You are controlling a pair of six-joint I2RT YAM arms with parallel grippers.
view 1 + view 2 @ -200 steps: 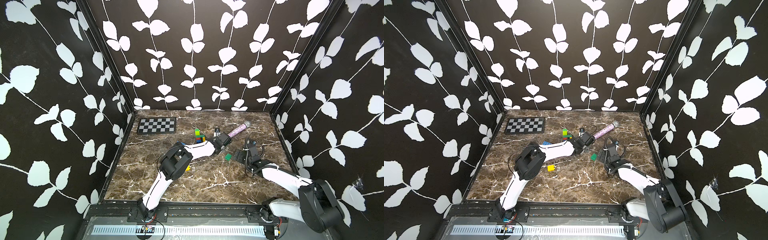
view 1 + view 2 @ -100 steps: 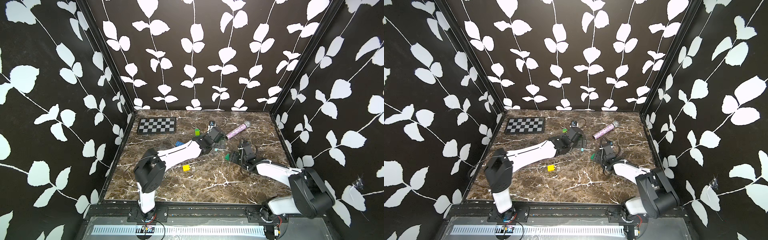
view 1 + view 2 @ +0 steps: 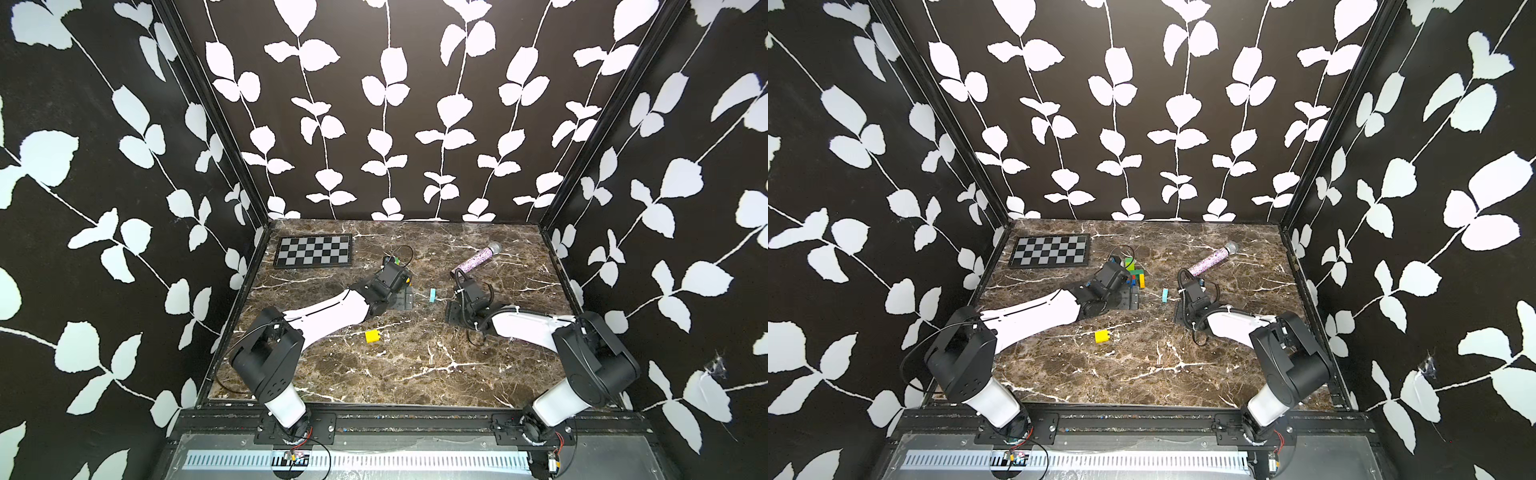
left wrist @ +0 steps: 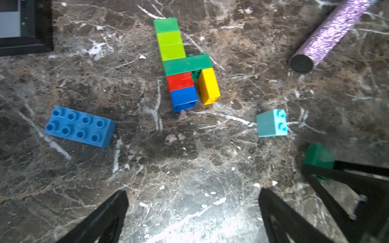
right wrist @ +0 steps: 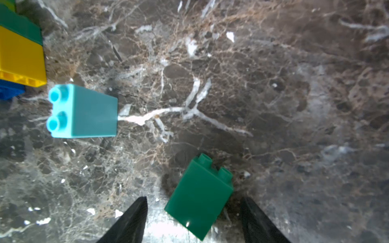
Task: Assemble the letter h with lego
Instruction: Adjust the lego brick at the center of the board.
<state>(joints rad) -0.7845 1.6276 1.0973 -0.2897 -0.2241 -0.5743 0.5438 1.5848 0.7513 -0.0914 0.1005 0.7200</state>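
The lego assembly (image 4: 185, 65) lies flat on the marble: green, lime, a dark green bar, red, blue and yellow bricks joined; it also shows in a top view (image 3: 1136, 275). My left gripper (image 4: 193, 192) is open over bare marble, short of the assembly. A loose blue brick (image 4: 80, 126) and a light blue brick (image 4: 271, 124) lie on either side. My right gripper (image 5: 193, 198) is open, its fingers either side of a dark green brick (image 5: 200, 197) with small gaps. A yellow brick (image 3: 372, 336) lies alone nearer the front.
A glittery purple microphone (image 3: 478, 258) lies at the back right. A black-and-grey chequered board (image 3: 313, 250) lies at the back left. Both arms reach in low from the front rail, and the light blue brick (image 3: 432, 295) lies between the two grippers.
My left gripper has opened and drawn back leftward from the bricks. My right gripper has moved left over the dark green brick and its jaws have narrowed around it.
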